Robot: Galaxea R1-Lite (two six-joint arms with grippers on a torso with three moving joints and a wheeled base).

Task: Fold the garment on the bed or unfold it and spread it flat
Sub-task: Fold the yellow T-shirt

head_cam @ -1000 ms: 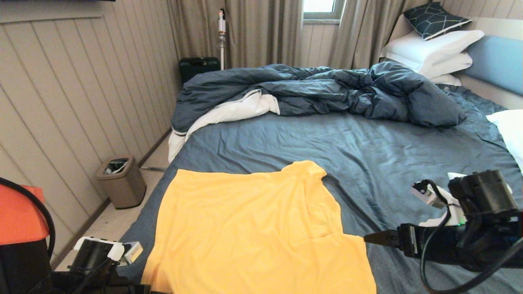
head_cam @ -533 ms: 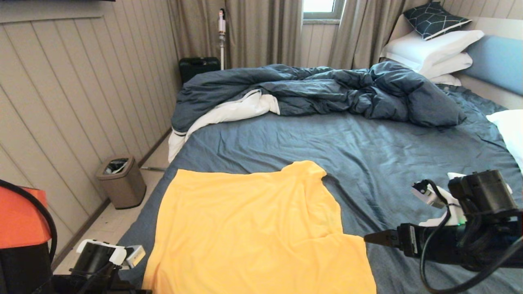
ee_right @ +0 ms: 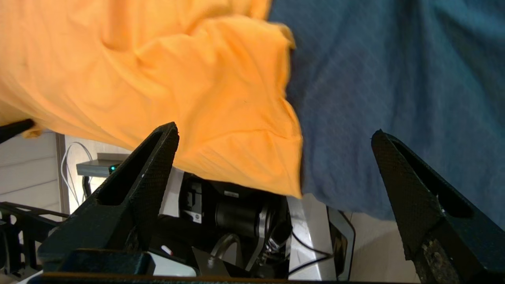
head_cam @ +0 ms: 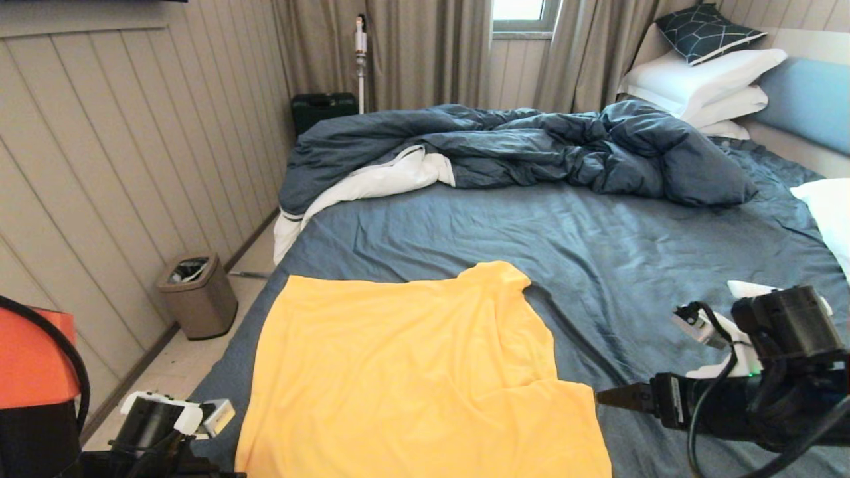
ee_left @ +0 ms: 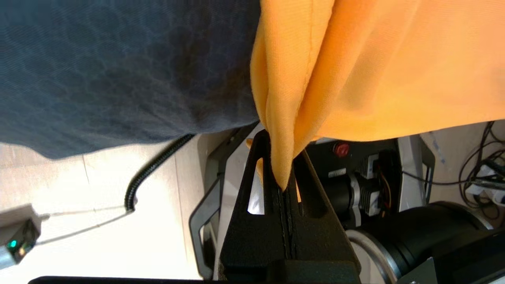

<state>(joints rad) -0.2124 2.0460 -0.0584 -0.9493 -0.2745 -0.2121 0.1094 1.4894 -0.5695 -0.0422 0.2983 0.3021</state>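
My left gripper (ee_left: pixel 282 173) sat at the bed's (head_cam: pixel 597 245) near left corner, pinched tight on the garment's (head_cam: pixel 412 372) hem — my right gripper (ee_right: pixel 276 173) gaped wide just off its near right corner. The garment lay flat on the wrinkled sheet.

Soft window daylight, floor glare

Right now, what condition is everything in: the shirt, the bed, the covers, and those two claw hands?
T-shirt: spread mostly flat on the sheet, near corner pinched.
Left gripper: shut on the T-shirt's corner.
Right gripper: open, beside the T-shirt's other near corner, holding nothing.
Bed: sheet wrinkled.
Duvet: crumpled in a heap.
Pillows: stacked by the headboard.
Bin: open.
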